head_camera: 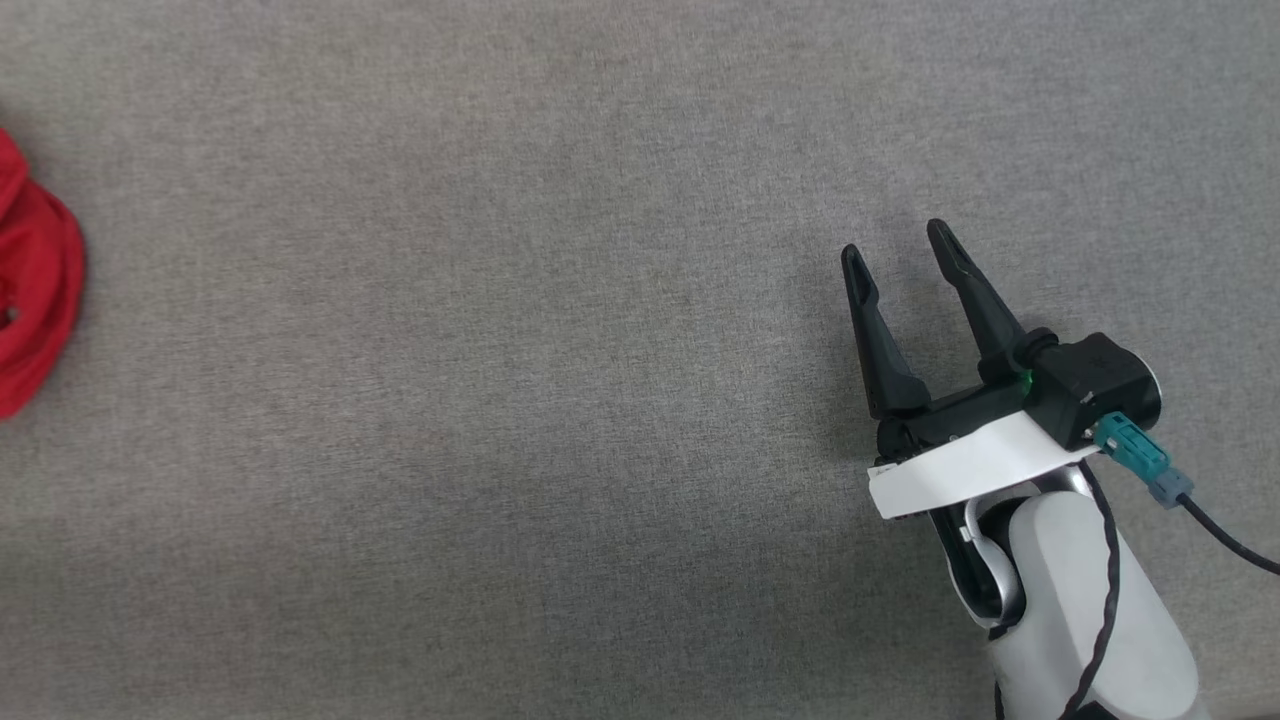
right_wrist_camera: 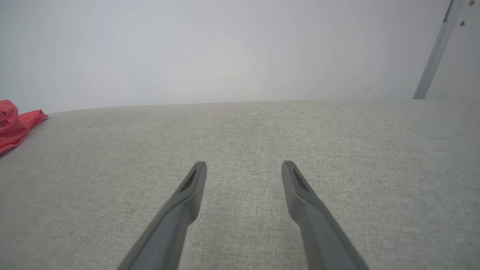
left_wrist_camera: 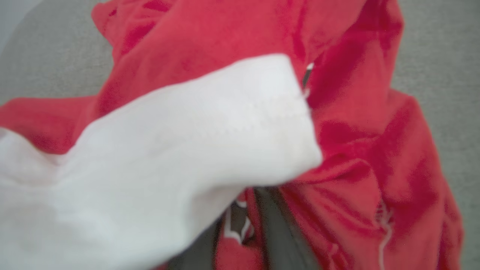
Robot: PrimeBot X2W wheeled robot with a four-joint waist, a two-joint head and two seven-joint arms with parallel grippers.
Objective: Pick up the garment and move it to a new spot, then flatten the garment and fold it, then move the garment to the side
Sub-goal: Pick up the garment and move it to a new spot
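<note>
Left gripper (left_wrist_camera: 243, 225): two dark fingers (left_wrist_camera: 279, 228) rising from the bottom of the left wrist view, their tips buried under cloth; red fabric lies between them; whether the jaws grip it cannot be told.
Red jersey garment (left_wrist_camera: 356, 131) with a white stitched sleeve (left_wrist_camera: 187, 150): crumpled and bunched close against the left wrist camera, blurred; a scrap of black, white-outlined print shows between the fingers.
Right gripper (head_camera: 897, 240): lower right of the head view, on a pale forearm (head_camera: 1090, 610) with a black cable (head_camera: 1230, 535); jaws wide apart, nothing between them (right_wrist_camera: 244, 165); fingers pointing over bare cloth.
Grey woven fabric surface (head_camera: 560, 400): flat, carrying the garment.
Garment, position: at the far left edge of the head view (head_camera: 35, 290), cut by the frame, well apart from the right gripper; in the right wrist view a red heap at the left edge (right_wrist_camera: 15, 125), resting on the surface (right_wrist_camera: 240, 131).
Pale plain wall (right_wrist_camera: 225, 48): beyond the surface's far edge; slanted grey metal strut (right_wrist_camera: 437, 48) at upper right.
</note>
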